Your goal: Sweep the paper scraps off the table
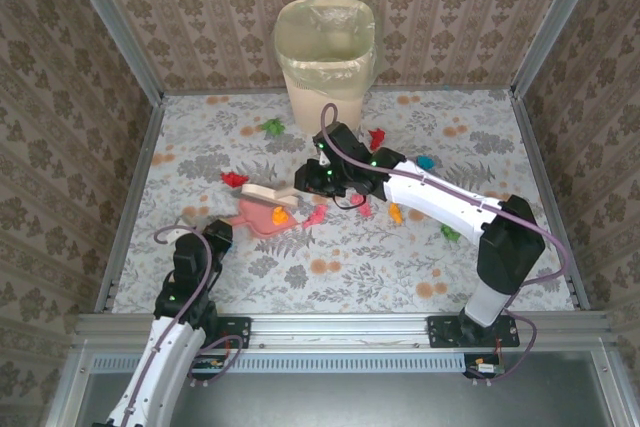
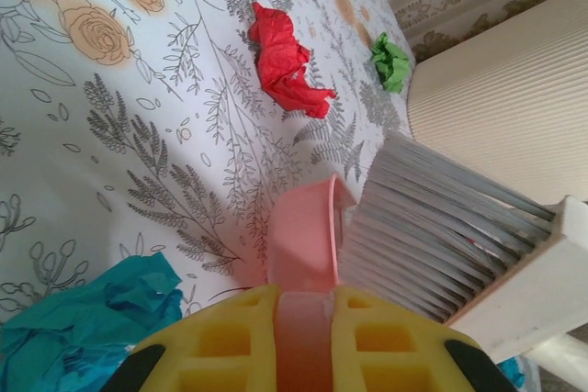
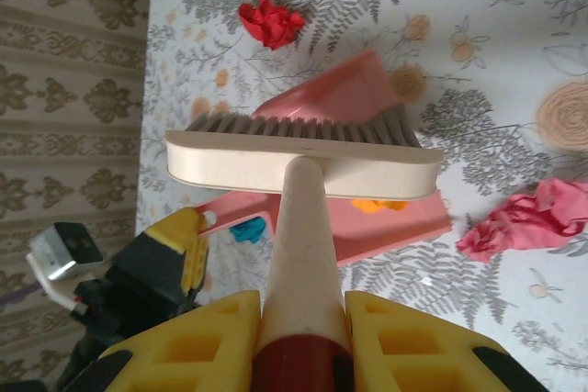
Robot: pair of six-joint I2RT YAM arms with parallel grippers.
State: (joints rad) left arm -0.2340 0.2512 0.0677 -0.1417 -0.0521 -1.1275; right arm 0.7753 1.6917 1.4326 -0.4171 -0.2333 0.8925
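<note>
Pink dustpan [image 1: 255, 215] is clamped in the left hand [image 2: 303, 314], the cream brush [image 3: 303, 162] in the right hand [image 3: 299, 319].

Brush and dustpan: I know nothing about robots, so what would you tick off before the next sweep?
1. Right gripper shut on the brush handle: ok.
2. Left gripper shut on the dustpan handle: ok.
3. Brush head at the dustpan: ok.
4. Orange scrap lying in the dustpan: ok.
5. Table free of scraps: not ok; a pink scrap, a red scrap and others lie loose.
6. Bristles touching the pan floor: cannot tell.
</note>
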